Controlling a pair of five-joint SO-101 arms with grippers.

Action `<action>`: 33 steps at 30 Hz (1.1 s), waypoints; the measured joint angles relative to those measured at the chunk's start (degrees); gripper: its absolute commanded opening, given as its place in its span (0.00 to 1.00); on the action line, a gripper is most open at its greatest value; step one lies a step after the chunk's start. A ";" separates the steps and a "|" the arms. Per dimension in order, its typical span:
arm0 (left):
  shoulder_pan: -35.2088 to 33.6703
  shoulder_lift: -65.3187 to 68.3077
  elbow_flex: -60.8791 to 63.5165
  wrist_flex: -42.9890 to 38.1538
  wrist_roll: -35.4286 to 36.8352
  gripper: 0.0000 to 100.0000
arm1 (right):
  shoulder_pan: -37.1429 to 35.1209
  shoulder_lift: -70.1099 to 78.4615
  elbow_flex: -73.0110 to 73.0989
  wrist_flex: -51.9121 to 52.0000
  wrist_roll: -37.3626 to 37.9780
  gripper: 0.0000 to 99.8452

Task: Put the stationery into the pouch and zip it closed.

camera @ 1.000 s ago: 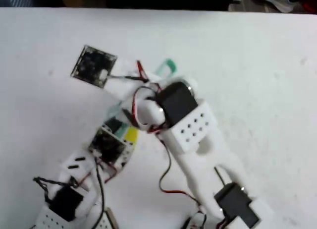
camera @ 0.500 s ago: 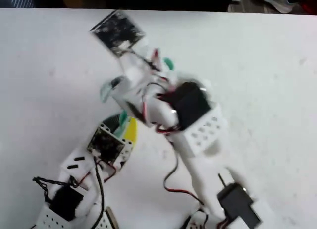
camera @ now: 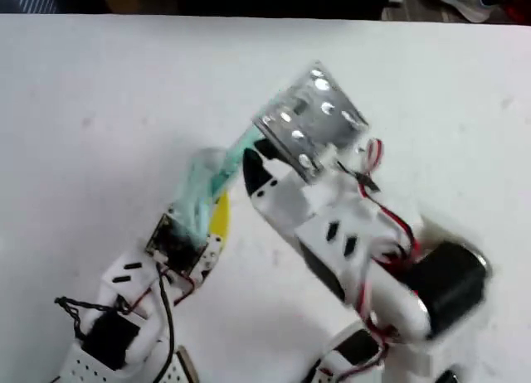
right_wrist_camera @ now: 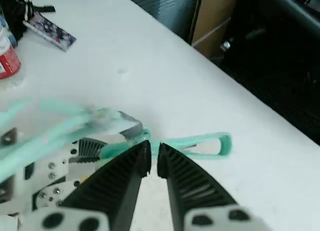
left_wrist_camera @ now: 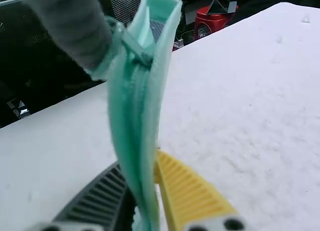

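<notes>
Pouch: a mint-green pouch (camera: 203, 184) is held off the counter (camera: 99, 93) by the left arm alone, as a narrow band from lower left up to the right.
Left end effector: at the lower left of the high view, the left end effector (camera: 197, 225) is clamped on the pouch's lower end, with one dark ribbed jaw and one yellow ribbed jaw pressed against either side of the fabric.
Left wrist view: the pouch (left_wrist_camera: 140, 141) rises on edge from the left end effector (left_wrist_camera: 142, 163). This view shows the zipper (left_wrist_camera: 137, 56) running along the upper edge and a small opening at the far end. A blurred grey shape meets the fabric just beside the zipper.
Right end effector: in the high view the right end effector (camera: 249, 159) is beside the pouch's upper right end, below the arm's tilted camera board.
Right wrist view: the black fingers of the right end effector (right_wrist_camera: 150, 153) are drawn almost together, but do not hold the mint pull loop (right_wrist_camera: 200, 141), which lies open beyond the tips. The pouch (right_wrist_camera: 45, 126) trails off as a blur towards the left end effector (right_wrist_camera: 85, 151).
Counter edge: a red object (right_wrist_camera: 7, 51) and a patterned card (right_wrist_camera: 50, 28) sit at the far side in the right wrist view.
</notes>
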 measured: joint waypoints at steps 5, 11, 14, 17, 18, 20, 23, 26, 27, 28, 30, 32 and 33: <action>0.00 0.00 0.00 0.00 0.00 0.02 | 0.70 -0.97 5.80 -0.88 2.81 0.02; -2.90 -0.44 0.00 0.00 0.09 0.02 | 1.85 -1.58 -1.14 -1.32 3.16 0.02; -3.43 -0.44 0.00 0.00 0.09 0.02 | 0.97 -2.11 -6.15 -3.69 1.32 0.15; -3.52 -0.44 0.00 0.00 0.18 0.02 | -4.92 -2.46 -7.91 -4.13 -2.73 0.22; -3.52 -0.44 0.00 0.00 0.18 0.02 | -7.12 -1.93 -8.26 -4.04 -3.52 0.22; -3.69 -0.44 0.00 0.00 0.18 0.02 | -10.81 -0.26 -8.53 -2.73 -4.22 0.22; -3.69 -0.44 0.00 0.00 0.18 0.02 | -14.86 1.93 -8.53 -0.62 -5.01 0.21; -3.78 -0.53 0.00 0.00 0.18 0.02 | -18.73 1.23 -8.62 -0.35 -5.10 0.21; -3.78 -0.53 0.00 0.00 0.18 0.02 | -20.04 0.70 -8.62 -0.18 -5.10 0.21; -3.78 -0.53 0.00 0.00 0.18 0.02 | -21.45 0.00 -8.62 -0.09 -5.10 0.21; -3.78 -0.53 0.00 0.00 0.18 0.02 | -23.12 -2.02 -8.62 0.00 -5.10 0.21; -3.78 -0.53 0.00 0.00 0.18 0.02 | -24.09 -4.04 -8.62 0.00 -5.10 0.21; -3.78 -0.53 0.00 0.00 0.18 0.02 | -24.09 -5.01 -8.62 0.00 -5.36 0.22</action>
